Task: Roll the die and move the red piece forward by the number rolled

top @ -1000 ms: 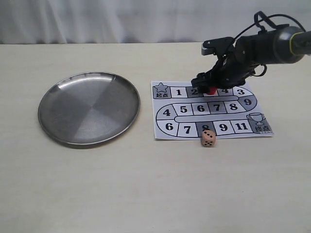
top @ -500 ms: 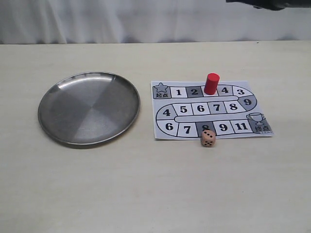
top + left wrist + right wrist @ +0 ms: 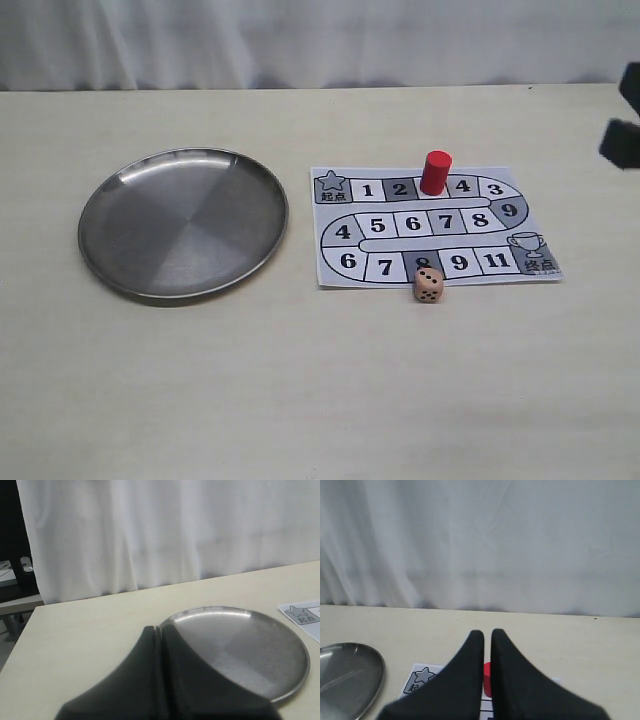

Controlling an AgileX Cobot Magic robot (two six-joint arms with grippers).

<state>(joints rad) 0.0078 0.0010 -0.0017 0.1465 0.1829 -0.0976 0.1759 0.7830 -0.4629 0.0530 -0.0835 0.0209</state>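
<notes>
**The red piece could tip, and the count could be wrong**

The red piece (image 3: pixel 435 172) stands up straight on the board (image 3: pixel 335 212), on the square between 2 and 4. The die (image 3: pixel 429 284) lies on the table (image 3: pixel 300 380), right at the board's near edge, by the 8. I cannot read its top face for sure, so I cannot tell if the piece is on the right square. A wrong count is the first thing that could go wrong.

The piece is tall and thin, so I think a bump from an arm could knock it over. A push on the die could turn it to a new number. The paper board could slide too, if something drags on it. The plate (image 3: pixel 150 230) sits well apart, on the left.

The right claw (image 3: pixel 487 631) is up and away from the piece. Its two fingers are almost pressed together, and it holds nothing. The left claw (image 3: pixel 159 627) is pressed together too. It is empty, near the plate.
</notes>
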